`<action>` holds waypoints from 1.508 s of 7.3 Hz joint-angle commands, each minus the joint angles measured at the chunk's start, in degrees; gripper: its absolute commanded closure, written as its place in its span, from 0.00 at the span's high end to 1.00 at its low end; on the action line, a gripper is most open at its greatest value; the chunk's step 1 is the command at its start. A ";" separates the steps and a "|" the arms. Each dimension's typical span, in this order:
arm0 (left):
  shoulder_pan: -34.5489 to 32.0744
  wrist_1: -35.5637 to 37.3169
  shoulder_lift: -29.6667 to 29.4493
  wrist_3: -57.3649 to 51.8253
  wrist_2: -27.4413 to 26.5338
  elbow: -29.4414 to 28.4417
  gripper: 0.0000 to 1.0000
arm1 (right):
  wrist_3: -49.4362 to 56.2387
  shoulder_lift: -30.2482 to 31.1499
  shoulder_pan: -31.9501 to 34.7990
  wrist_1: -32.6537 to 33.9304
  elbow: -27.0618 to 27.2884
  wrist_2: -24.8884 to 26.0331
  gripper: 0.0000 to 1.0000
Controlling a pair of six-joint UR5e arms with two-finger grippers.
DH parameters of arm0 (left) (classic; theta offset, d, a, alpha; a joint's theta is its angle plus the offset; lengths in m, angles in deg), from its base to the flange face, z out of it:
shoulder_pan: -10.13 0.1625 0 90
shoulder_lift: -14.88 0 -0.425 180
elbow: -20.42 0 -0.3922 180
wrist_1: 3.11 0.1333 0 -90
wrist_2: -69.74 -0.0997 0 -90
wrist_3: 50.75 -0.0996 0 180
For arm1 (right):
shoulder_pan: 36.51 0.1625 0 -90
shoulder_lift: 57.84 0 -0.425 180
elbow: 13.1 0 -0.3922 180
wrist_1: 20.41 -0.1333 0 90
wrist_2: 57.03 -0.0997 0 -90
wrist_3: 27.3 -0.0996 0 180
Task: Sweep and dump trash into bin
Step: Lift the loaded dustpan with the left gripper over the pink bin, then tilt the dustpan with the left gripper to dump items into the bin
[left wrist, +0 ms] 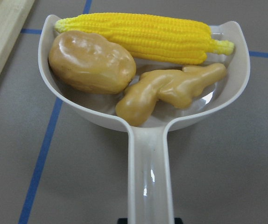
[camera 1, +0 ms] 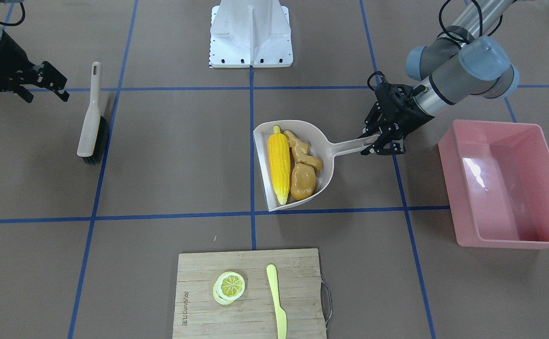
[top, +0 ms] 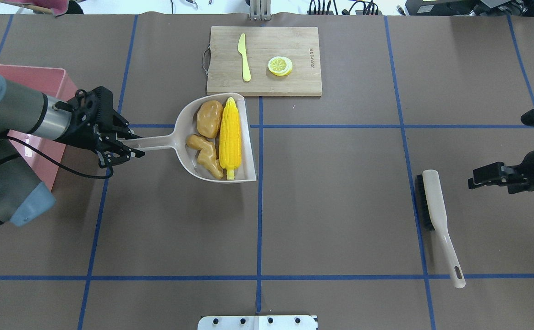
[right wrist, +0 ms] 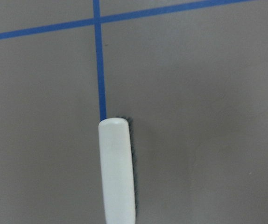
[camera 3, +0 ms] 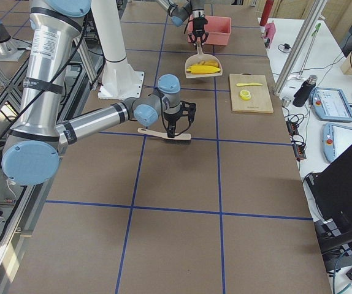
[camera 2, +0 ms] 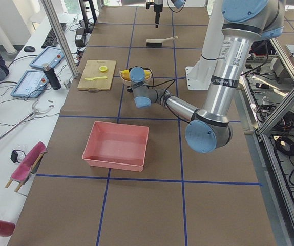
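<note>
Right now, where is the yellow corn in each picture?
Exterior front-facing: the corn cob is in the centre, along the left side of the dustpan.
Overhead exterior: corn cob left of centre, on the dustpan's right side.
Exterior left: corn cob in the upper middle, partly hidden.
Exterior right: corn cob at top centre, far away.
Left wrist: corn cob across the top.
Right wrist: not in it.
Shared landmark: the dustpan holding it.

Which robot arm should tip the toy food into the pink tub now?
The left one. The left gripper holds the dustpan by its handle, with corn, potato and ginger inside, and the pink bin is beside that arm. The right gripper is empty, far off by the brush.
</note>
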 commanded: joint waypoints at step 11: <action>-43.19 29.65 29.34 -28.41 15.78 12.22 0.00 | 46.03 -9.22 28.85 13.59 -20.72 -1.78 1.00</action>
